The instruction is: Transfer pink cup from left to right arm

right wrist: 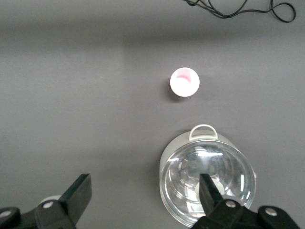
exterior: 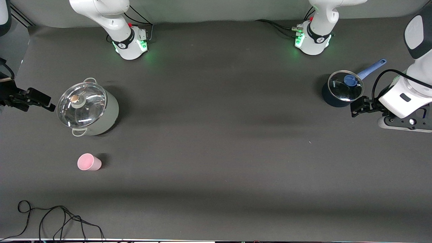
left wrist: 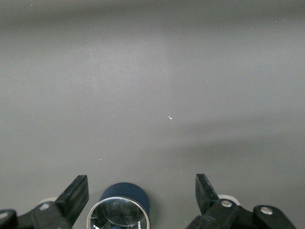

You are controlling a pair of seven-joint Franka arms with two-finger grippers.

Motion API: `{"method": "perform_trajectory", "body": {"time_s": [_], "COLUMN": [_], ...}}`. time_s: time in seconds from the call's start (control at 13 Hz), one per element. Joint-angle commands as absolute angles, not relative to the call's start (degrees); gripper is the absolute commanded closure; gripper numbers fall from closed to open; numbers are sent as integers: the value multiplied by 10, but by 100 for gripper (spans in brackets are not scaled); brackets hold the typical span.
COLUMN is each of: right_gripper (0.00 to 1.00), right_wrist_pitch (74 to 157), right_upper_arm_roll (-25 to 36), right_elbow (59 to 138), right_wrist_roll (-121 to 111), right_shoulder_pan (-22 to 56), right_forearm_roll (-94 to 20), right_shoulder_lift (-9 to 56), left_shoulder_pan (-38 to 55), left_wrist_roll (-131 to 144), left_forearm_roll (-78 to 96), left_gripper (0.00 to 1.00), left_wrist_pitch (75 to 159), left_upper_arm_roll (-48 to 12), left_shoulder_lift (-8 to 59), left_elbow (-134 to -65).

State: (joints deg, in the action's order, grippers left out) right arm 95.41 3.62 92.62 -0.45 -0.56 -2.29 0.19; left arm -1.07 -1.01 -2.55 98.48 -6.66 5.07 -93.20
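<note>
Front view: pink cup [exterior: 89, 162] upright on worktop [exterior: 216, 152], nearer cam than grey pot [exterior: 88, 110].
Left gripper [left wrist: 142, 192]: jaws spread, over blue pot [left wrist: 122, 210].
Right gripper [right wrist: 145, 192]: jaws spread, beside grey pot.

We see the pink cup [exterior: 88, 162] standing upright on the dark desk [exterior: 216, 141] in the lower left of the frame, apart from everything else. Above it sits a pale green pot [exterior: 88, 111] with a glass lid. At the left edge the right gripper [exterior: 47, 104] hangs just beside that pot. At the right edge the left gripper [exterior: 357, 108] hangs beside a dark blue saucepan [exterior: 344, 87]. A black cable [exterior: 57, 219] coils at bottom left.
</note>
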Motion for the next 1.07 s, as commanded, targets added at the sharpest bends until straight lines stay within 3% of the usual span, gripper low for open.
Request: {"method": "perform_trajectory", "body": {"time_s": [0.0,0.69,1.0], "right_gripper": [0,0,0], "right_wrist_pitch": [943,927,926], "right_upper_arm_roll": [33,33,35], "right_elbow": [918,917,915], "right_wrist_roll": [-57,-83,-79], "right_shoulder_pan": [-1,-1,-2], "right_forearm_roll": [-4,-4,-4], "right_shoulder_lift": [3,3,3], "left_shoulder_pan": [-14,-13,-12], "left_wrist_roll": [-17,-17,-17], "left_forearm_roll": [-38,-37,-37], "left_gripper": [0,0,0], "left_wrist_pitch": [975,963,919], "left_upper_arm_roll": [-70,-70,-71], "left_shoulder_lift": [50,53,53], "left_elbow": [-929,-925,-920]}}
